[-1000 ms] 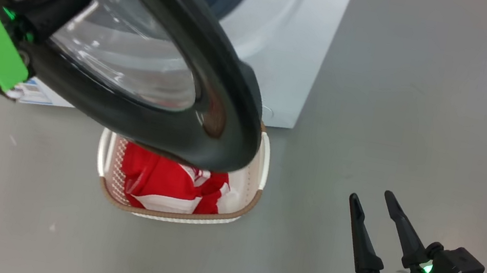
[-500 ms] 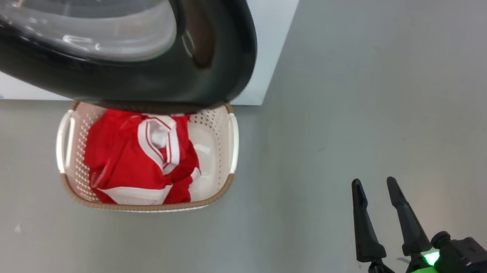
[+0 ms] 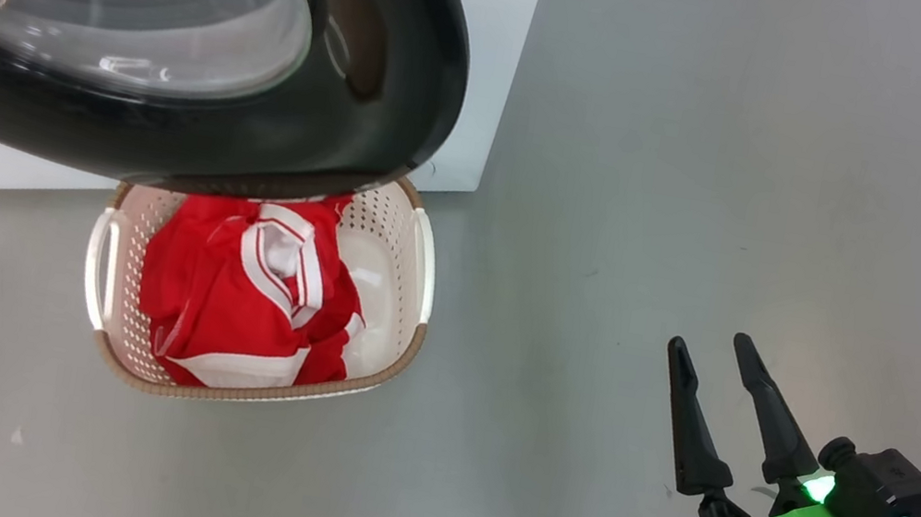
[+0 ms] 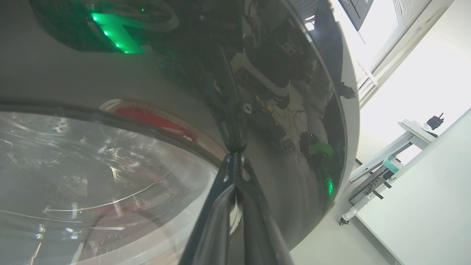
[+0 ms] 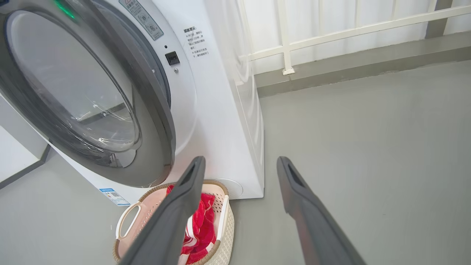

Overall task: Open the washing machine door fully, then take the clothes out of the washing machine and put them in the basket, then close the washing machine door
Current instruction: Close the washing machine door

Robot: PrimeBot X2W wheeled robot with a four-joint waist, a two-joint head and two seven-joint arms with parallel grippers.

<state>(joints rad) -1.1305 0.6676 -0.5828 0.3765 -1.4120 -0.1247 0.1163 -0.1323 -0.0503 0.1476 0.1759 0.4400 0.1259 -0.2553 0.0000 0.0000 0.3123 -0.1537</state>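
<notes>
**Head view.** The washing machine door [image 3: 398, 98], black-rimmed with a bulging glass porthole, lies at 10 o'clock in front of the white washing machine [image 3: 501, 41]. At 6 o'clock from the door's lower rim, the basket [image 3: 260, 396] stands on the floor [image 3: 721, 152] just beside the machine's foot. Its far edge is hidden under the door. It contains the clothes [image 3: 228, 304], a red bundle with white trim heaped toward its 9 o'clock end, and bare basket floor shows at 3 o'clock. The right gripper [image 3: 708, 342] hangs at 4 o'clock, well apart from the basket. Its jaws are spread wide and hold nothing, probably parked clear of the door's swing.

**Left wrist view.** The left gripper [image 4: 234, 156] has its jaws fully closed on nothing. The joined tips touch the door's glossy rim at 3 o'clock of the porthole. This is a pushing contact, judged to serve the closing step, since the garments already lie in the basket.

**Right wrist view.** The door stands ajar at 10 o'clock, with a gap between its free edge and the machine's front, so it is not yet latched. The basket and its red load sit at 7 o'clock, partly behind one finger. Whether the drum is empty cannot be told.
</notes>
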